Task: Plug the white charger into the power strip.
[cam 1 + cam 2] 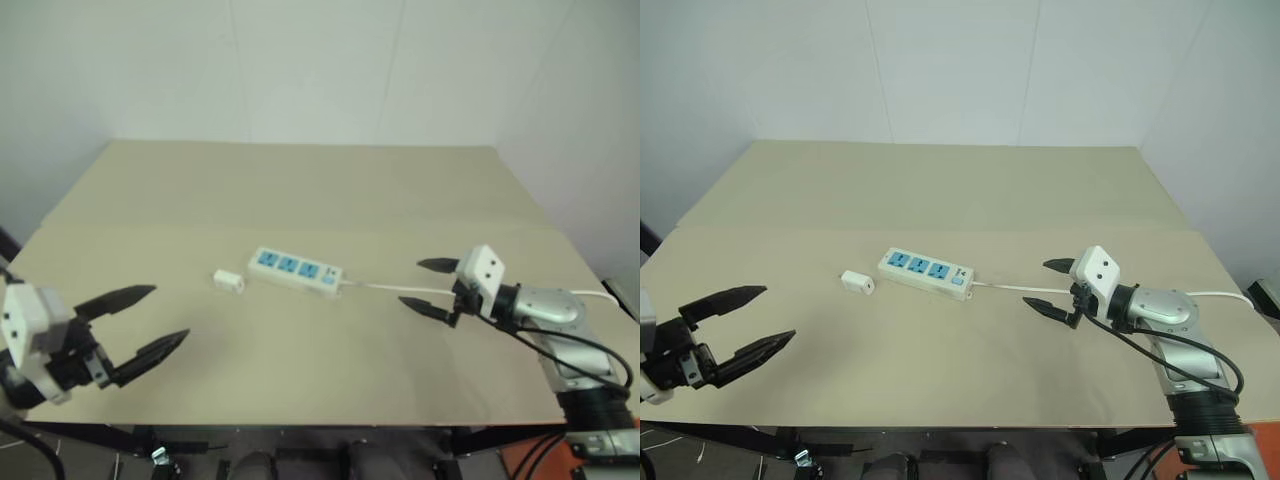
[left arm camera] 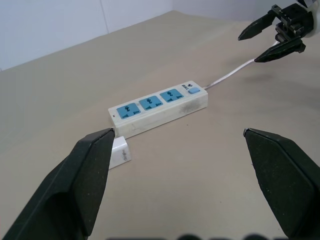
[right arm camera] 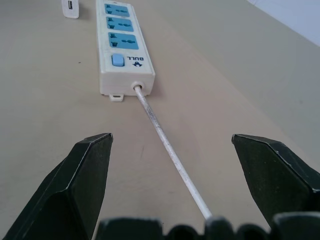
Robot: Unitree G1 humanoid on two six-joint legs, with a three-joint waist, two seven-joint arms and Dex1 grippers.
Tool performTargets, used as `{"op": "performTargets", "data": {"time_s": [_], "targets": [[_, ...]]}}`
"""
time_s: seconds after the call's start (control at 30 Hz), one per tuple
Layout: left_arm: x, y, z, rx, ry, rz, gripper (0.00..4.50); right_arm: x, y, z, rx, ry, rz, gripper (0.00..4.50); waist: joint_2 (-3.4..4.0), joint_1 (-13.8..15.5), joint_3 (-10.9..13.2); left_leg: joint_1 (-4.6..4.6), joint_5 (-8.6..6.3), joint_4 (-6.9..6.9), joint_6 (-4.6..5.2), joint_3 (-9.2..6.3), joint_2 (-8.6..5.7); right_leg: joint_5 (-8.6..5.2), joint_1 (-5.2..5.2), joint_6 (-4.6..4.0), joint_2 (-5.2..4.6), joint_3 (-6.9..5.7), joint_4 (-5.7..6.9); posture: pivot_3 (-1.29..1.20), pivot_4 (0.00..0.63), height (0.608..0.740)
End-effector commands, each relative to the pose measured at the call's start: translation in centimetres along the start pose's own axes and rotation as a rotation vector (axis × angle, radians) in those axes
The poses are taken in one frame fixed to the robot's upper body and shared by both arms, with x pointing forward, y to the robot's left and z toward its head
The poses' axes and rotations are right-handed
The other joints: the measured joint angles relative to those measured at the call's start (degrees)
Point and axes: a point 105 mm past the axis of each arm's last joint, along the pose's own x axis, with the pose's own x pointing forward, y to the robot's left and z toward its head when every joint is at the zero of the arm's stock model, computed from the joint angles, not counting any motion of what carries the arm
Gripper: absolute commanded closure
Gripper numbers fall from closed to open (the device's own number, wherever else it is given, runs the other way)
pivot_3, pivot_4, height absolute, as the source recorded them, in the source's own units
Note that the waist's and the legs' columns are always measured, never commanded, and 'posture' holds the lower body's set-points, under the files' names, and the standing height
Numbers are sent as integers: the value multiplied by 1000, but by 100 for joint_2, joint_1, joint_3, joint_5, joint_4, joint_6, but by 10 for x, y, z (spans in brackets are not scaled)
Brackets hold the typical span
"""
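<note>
The power strip [image 1: 295, 271] lies flat in the middle of the beige table, its three blue sockets facing up and its switch end to the right. Its thin white cable [image 1: 400, 289] runs off to the right. The white charger [image 1: 229, 281] lies on the table just left of the strip, apart from it. My left gripper [image 1: 150, 321] hovers open near the front left corner, well short of the charger. Over the cable, to the right of the strip, my right gripper [image 1: 428, 287] is open with nothing between its fingers.
The table [image 1: 300, 190] stretches far back to a white wall. Its front edge [image 1: 300, 424] runs close under both arms. Black cables hang along my right arm [image 1: 560, 350].
</note>
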Motion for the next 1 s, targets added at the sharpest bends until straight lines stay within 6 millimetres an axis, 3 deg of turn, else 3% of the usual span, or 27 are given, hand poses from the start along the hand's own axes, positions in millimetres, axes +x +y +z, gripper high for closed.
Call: {"op": "performTargets", "data": {"time_s": [0.03, 0.47, 0.83, 1.0], "targets": [[1, 0, 3, 17, -2, -14, 0, 1, -3, 8, -20, -25, -7, 46, 0, 0, 0, 0, 0, 0, 0, 0, 0, 0, 0, 0, 0, 0, 0, 0, 150, 740], [2, -1, 4, 19, -4, -22, 0, 10, 1, 10, -17, -38, 9, 46, 0, 0, 0, 0, 0, 0, 0, 0, 0, 0, 0, 0, 0, 0, 0, 0, 150, 740], [15, 0, 11, 37, -18, -112, 0, 101, 20, -1, 79, -47, 108, 46, 1, -79, 1, -1, 0, -3, 0, -2, 1, 19, -4, 29, 7, 3, 4, 0, 150, 740], [16, -2, 12, 43, -19, -133, 0, 119, 19, -21, 76, 70, 129, 46, 1, -72, 1, -9, 0, -3, 0, -4, 1, 25, -9, 36, 7, 0, 1, 0, 150, 740]]}}
